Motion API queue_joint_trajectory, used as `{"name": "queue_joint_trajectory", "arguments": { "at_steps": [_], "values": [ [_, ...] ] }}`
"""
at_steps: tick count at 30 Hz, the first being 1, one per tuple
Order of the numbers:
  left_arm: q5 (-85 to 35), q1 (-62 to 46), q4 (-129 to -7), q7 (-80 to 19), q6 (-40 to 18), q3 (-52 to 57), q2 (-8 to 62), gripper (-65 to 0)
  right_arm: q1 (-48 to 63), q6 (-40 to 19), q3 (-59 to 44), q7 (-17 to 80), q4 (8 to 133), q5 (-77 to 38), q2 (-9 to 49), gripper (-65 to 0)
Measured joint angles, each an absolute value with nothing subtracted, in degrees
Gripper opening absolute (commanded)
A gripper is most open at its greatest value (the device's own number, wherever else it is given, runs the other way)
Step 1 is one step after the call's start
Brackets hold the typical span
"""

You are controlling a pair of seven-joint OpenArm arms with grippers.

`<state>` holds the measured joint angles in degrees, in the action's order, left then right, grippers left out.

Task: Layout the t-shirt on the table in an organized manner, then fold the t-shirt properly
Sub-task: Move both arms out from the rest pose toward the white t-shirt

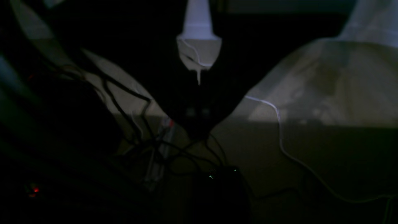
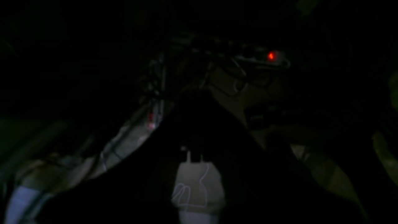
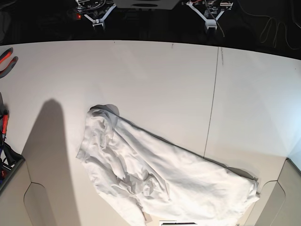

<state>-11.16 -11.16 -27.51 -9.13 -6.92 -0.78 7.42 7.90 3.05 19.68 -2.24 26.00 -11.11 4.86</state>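
shirt [image 3: 160,174] crumpled diagonally lower centre of table [image 3: 155,80], both grippers closed and empty, at the top edge in base view

No legible text, label, brand or number anywhere. Plain and unprinted on the t-shirt [image 3: 160,179] and the table [image 3: 155,80]. Too dark in both wrist views for any reading.

Red-handled pliers [image 3: 6,60] lie at one edge; cables [image 3: 275,28] coil beyond.
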Motion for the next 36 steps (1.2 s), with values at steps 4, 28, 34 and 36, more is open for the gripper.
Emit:
{"name": "queue_joint_trajectory", "arguments": {
  "at_steps": [4, 28, 34, 36],
  "values": [
    [-11.6, -17.15, -37.3, -8.58, -6.98, -0.73, 9.85, -65.0, 13.82, 3.49, 19.73, -2.39, 35.09, -11.05, 7.44, -65.0],
    [-13.5, -47.37, -94.39, -13.93, -6.96, -0.8, 18.33, -65.0, 48.27, 3.22, 19.73, -1.45, 96.4, -4.54, 17.17, -65.0],
    [-9.5, -48.05, -106.19, -19.16, -7.27, -0.03, 21.8, -65.0, 48.1, 6.07, 19.33, -1.48, 103.57, 3.33, 17.65, -65.0],
    [-7.53, -48.07, -109.6, -18.85, -7.29, 1.21, 22.24, -65.0, 47.44, 6.33, 19.35, -1.89, 105.38, 4.36, 17.65, -65.0]
  ]
}}
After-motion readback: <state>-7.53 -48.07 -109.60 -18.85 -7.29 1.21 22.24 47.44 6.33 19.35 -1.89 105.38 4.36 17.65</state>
